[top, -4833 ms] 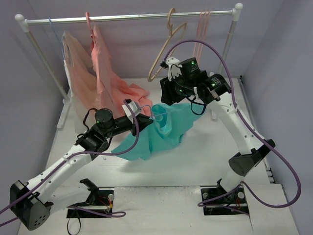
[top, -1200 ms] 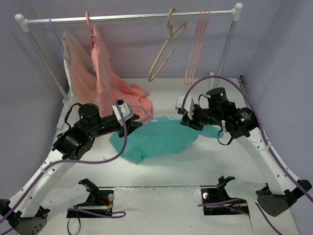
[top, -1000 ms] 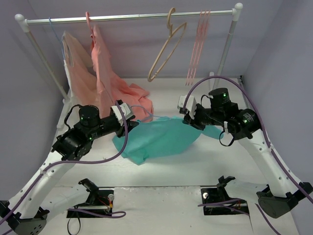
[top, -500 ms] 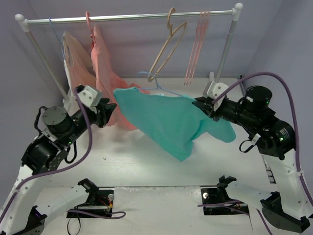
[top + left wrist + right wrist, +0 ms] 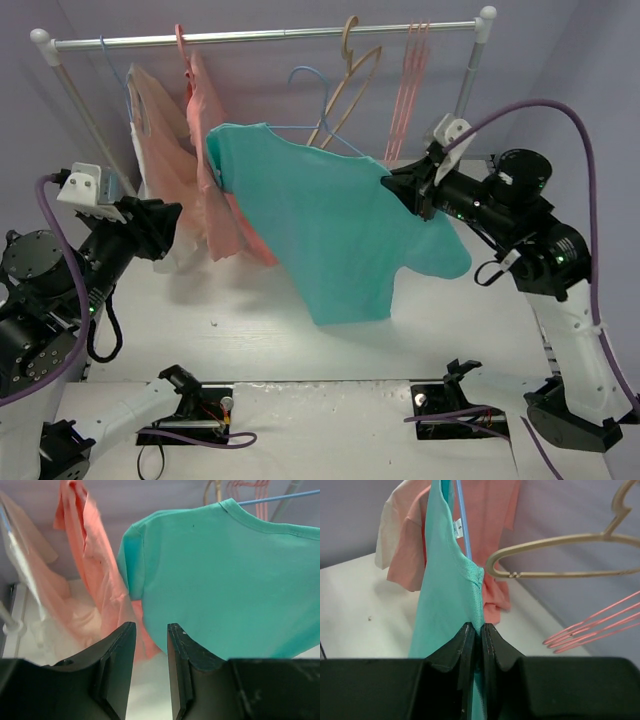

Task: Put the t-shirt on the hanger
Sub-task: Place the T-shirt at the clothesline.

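Teal t-shirt, its white neck tag unreadable, hangs pinched in the right jaws; left jaws slightly apart, empty.

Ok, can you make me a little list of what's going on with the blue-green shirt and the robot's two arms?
t-shirt: teal, draped on the hanger, hanging in the air above the table
hanger: thin light-blue wire, hook below the rail, not on it
right end effector: shut, pinching the t-shirt at one shoulder
left end effector: open, holding nothing, apart from the t-shirt
on the rail: salmon-pink garment, peach garment, beige hanger, pink hangers
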